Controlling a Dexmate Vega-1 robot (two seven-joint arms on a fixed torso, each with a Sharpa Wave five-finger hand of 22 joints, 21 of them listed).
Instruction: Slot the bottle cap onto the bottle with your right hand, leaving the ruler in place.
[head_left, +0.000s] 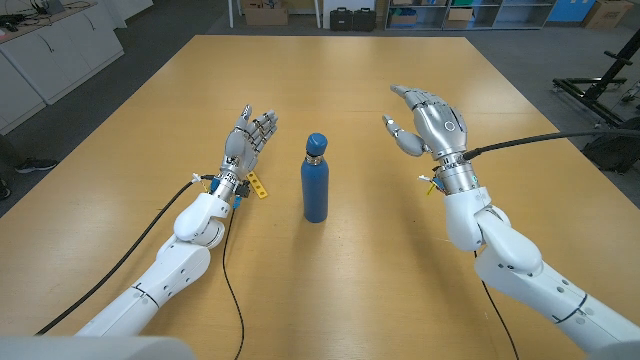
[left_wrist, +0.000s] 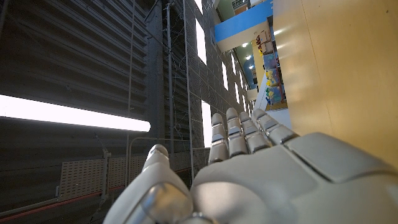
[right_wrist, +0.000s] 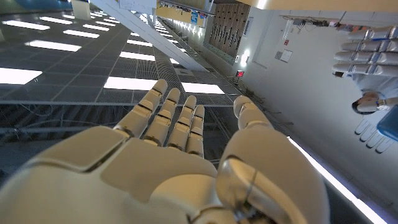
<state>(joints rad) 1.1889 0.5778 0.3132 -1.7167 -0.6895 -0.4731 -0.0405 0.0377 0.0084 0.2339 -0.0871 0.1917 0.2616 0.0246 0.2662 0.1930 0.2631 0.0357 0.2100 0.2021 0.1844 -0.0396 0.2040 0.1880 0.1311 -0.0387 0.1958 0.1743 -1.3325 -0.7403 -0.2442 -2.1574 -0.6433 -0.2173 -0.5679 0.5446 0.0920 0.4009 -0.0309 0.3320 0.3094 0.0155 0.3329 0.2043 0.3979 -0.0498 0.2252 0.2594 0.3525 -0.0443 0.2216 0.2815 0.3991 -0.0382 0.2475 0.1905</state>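
Head view: cap's already sitting on the bottle, both robot hands holding nothing

Blue bottle (head_left: 315, 187) is standing upright mid-table (head_left: 330, 290) with its cap (head_left: 316, 144) on top; right robot hand (head_left: 428, 122) is hovering well to the side, fingers spread, gripping nothing; left robot hand (head_left: 247, 142) is waiting with fingers loosely apart, also holding nothing, just beside the yellow ruler (head_left: 258, 185); biggest risk I'm seeing: a careless left-arm move nudging that ruler, or the right one swinging in and tipping the tall bottle.

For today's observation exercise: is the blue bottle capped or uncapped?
Capped. In the head view the bottle stands upright with the bottle cap on its neck.
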